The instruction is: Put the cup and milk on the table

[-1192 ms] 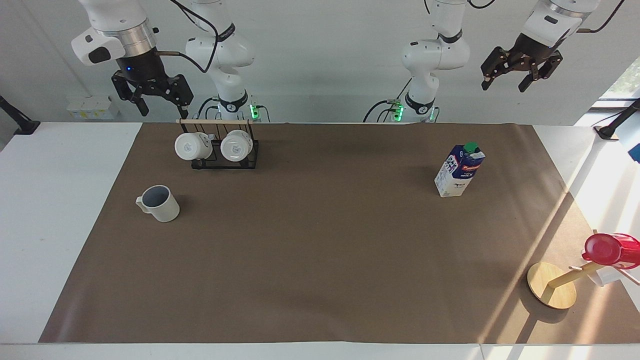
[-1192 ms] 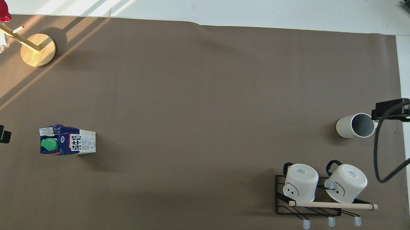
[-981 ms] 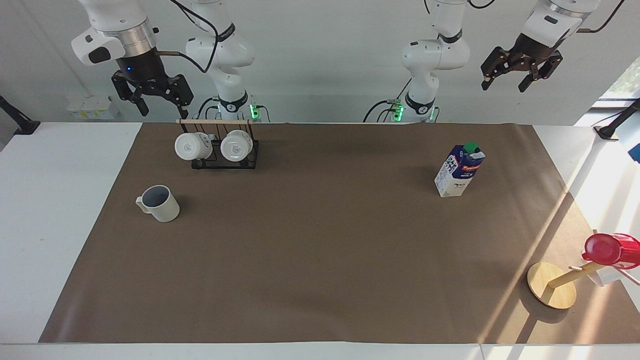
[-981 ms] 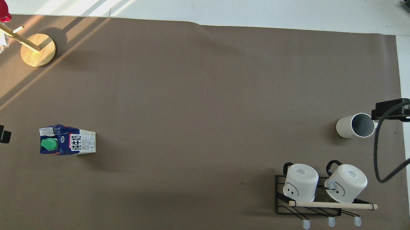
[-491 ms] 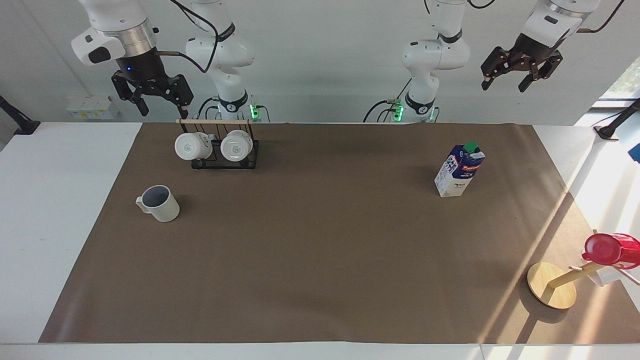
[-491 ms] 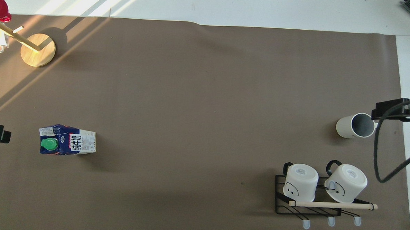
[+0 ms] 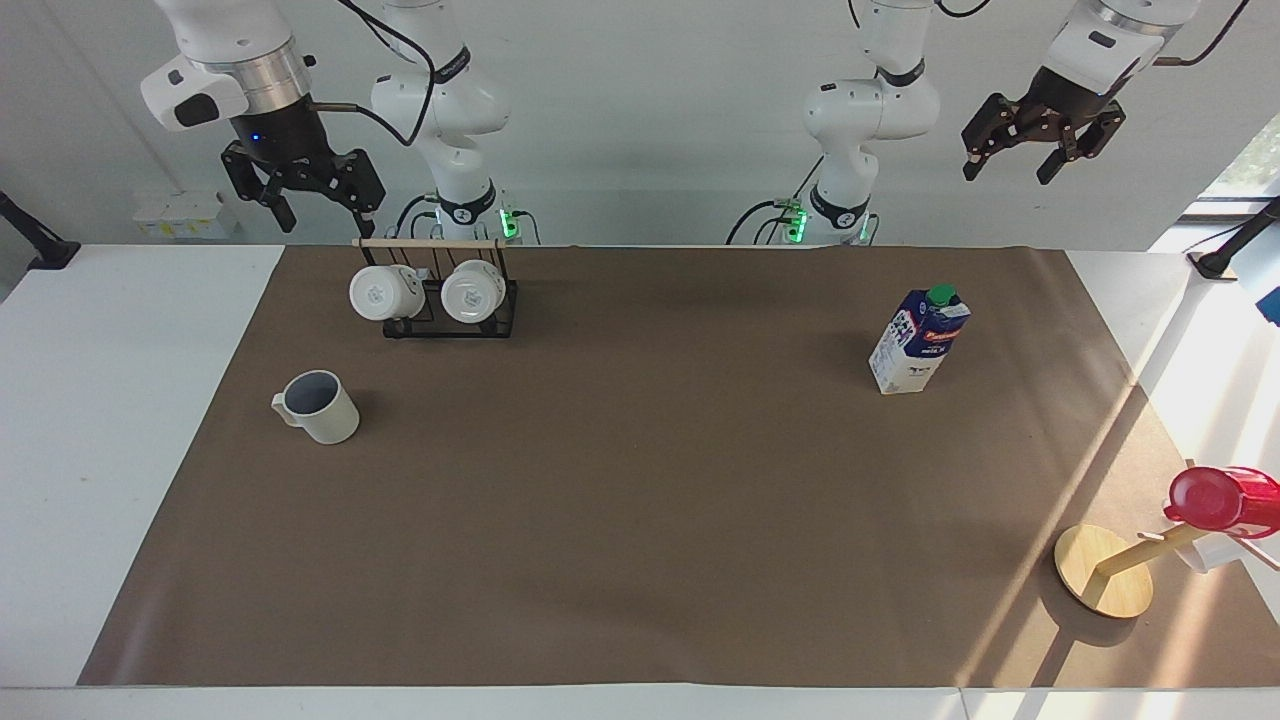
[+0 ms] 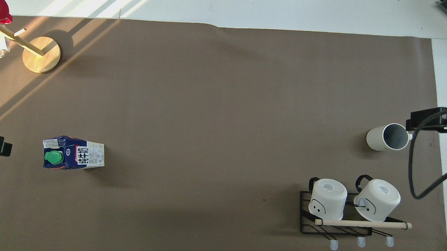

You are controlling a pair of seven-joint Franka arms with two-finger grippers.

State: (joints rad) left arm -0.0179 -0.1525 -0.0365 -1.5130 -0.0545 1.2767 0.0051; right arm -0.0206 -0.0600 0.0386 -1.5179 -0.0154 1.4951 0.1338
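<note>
The cup (image 7: 320,407) stands upright on the brown mat of the table (image 7: 640,520), toward the right arm's end; it also shows in the overhead view (image 8: 388,137). The milk (image 7: 918,342) stands upright on the mat toward the left arm's end, its green cap on top (image 8: 54,157). My right gripper (image 7: 325,215) hangs open and empty, high above the mat's edge beside the mug rack. My left gripper (image 7: 1007,172) hangs open and empty, high up over the table's edge at the left arm's end. Neither touches anything.
A black wire rack (image 7: 450,318) with a wooden bar holds two white mugs, nearer to the robots than the cup. A round wooden stand (image 7: 1100,570) carrying a red cup (image 7: 1215,498) sits at the mat's corner farthest from the robots, at the left arm's end.
The right gripper has not moved. The cup, the milk and the left gripper have not moved.
</note>
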